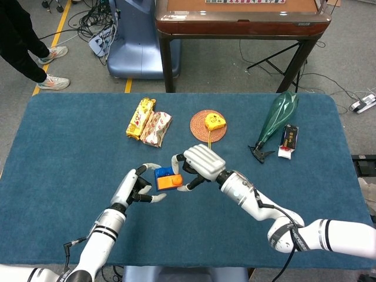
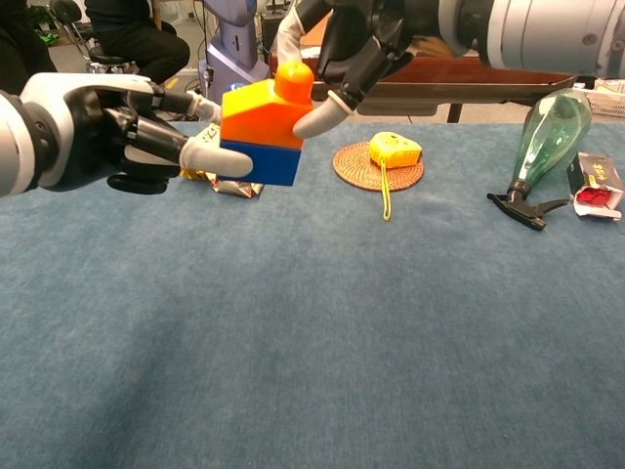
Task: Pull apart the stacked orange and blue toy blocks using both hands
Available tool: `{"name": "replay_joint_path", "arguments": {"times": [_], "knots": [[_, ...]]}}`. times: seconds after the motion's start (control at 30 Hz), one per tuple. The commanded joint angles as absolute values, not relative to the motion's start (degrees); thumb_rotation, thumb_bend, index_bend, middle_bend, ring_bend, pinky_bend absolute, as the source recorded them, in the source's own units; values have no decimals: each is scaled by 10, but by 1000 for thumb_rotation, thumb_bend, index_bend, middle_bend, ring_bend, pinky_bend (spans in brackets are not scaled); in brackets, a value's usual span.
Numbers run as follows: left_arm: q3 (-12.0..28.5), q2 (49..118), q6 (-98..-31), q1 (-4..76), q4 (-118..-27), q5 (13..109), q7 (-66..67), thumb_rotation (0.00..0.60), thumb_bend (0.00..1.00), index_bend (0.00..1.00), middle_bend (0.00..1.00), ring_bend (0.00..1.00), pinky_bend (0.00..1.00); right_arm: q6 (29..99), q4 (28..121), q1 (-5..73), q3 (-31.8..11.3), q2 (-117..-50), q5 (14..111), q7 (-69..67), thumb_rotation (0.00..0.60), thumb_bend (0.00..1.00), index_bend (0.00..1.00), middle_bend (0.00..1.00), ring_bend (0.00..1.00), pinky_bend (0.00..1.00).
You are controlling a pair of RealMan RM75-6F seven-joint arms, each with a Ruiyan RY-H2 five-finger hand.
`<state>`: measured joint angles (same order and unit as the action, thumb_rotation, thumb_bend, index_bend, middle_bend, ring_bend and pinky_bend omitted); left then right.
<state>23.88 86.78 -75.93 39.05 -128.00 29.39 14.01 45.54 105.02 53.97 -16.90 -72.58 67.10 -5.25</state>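
Note:
The orange block (image 2: 259, 109) sits stacked on the blue block (image 2: 262, 162), and both are held in the air above the table. My right hand (image 2: 344, 47) grips the orange block from the right, one fingertip against its right face. My left hand (image 2: 103, 132) reaches in from the left, its fingertips (image 2: 207, 151) pinching the blue block's left side. In the head view the stack (image 1: 168, 178) hangs between the left hand (image 1: 138, 187) and the right hand (image 1: 200, 164), over the table's middle front.
Two snack packets (image 1: 148, 122) lie at the back left. A yellow tape measure (image 1: 214, 122) rests on a round woven coaster (image 1: 200, 128). A green spray bottle (image 1: 276, 117) and a small packet (image 1: 288, 140) lie at the back right.

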Motion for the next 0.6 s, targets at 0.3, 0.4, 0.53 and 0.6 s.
{"name": "replay_joint_path", "arguments": {"times": [0.3,0.4,0.53,0.6], "knots": [[227,878,-776,387,-1271,317,129,600,0,563,1000,1000,1000,451,1044,540,-165,-730,677,-65,600,316,681,1000,1000,1000],[223,879,-779,386,-1269,324,130,600,0,590,1000,1000,1000,450,1042,539,-164,-730,679,-70,600,316,681,1000,1000,1000],[217,881,-783,385,-1266,338,132,600,0,607,1000,1000,1000,449,1043,538,-167,-729,682,-81,600,317,681,1000,1000,1000],[209,883,-788,384,-1263,351,137,600,0,610,1000,1000,1000,448,1047,537,-169,-726,686,-92,600,316,681,1000,1000,1000]]}}
